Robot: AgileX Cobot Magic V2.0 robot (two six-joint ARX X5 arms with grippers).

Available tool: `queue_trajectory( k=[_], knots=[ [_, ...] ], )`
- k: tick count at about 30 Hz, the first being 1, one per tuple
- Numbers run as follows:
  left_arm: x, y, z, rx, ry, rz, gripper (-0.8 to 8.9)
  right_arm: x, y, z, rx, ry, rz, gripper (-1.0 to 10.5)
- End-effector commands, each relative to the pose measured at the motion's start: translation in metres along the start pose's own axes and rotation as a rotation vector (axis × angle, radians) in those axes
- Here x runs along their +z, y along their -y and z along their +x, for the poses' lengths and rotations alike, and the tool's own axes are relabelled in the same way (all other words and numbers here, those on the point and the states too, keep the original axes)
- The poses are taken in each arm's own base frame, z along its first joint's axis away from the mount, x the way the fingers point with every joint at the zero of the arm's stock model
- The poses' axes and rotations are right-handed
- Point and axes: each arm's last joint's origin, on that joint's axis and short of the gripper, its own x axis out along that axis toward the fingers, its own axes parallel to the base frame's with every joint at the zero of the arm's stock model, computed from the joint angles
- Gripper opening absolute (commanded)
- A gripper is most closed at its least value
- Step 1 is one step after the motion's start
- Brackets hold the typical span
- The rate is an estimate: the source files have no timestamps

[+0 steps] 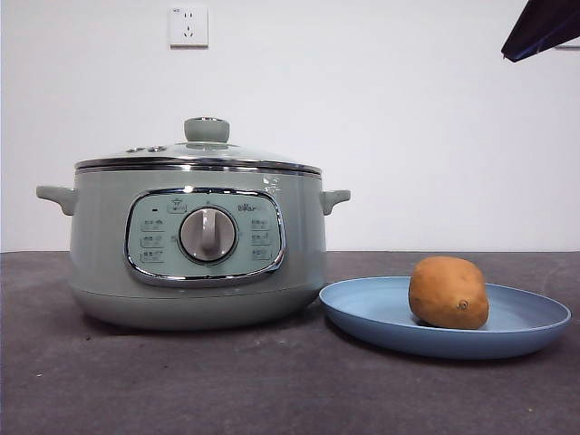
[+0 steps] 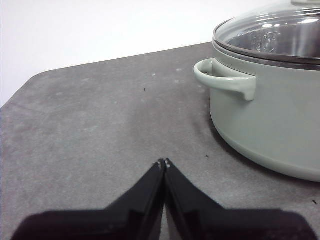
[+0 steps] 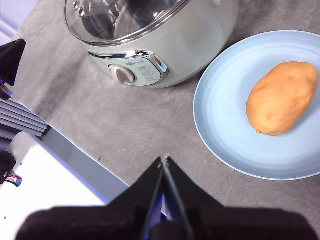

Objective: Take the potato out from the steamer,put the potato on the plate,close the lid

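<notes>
The sage-green steamer (image 1: 199, 249) stands on the table's left half with its glass lid (image 1: 201, 152) resting on the rim. To its right the brown potato (image 1: 449, 292) lies on the light blue plate (image 1: 362, 308). My left gripper (image 2: 164, 162) is shut and empty, low over the table beside the steamer's (image 2: 270, 120) side handle. High above the table's front edge, my right gripper (image 3: 165, 160) is shut and empty, looking down on the potato (image 3: 282, 97), the plate (image 3: 225, 130), the steamer (image 3: 165, 45) and the lid (image 3: 120, 20).
Dark grey mat (image 1: 181, 381) covers the table. A wall socket (image 1: 188, 25) sits on the white wall behind. A dark arm tip (image 1: 542, 27) shows at the top right corner. Equipment (image 3: 20, 125) lies beyond the table's front edge.
</notes>
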Motion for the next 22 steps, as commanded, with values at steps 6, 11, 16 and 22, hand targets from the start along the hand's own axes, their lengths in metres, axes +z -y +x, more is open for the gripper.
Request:
queue_trajectory(
  k=[6,11,16,22],
  knots=[
    [-0.005,0.000,0.001,0.003,-0.014,-0.014,-0.04,-0.001,0.001,0.001,-0.003,-0.003,0.007,0.0],
    [-0.005,0.000,0.001,0.003,-0.014,-0.014,-0.04,-0.001,0.001,0.001,-0.003,-0.002,0.006,0.0],
    [-0.005,0.000,0.001,0.003,-0.014,-0.014,-0.04,0.000,0.006,-0.015,-0.160,0.119,-0.061,0.0],
    [-0.005,0.000,0.001,0.003,-0.014,-0.014,-0.04,-0.008,0.019,-0.038,-0.278,0.435,-0.077,0.0]
  ],
)
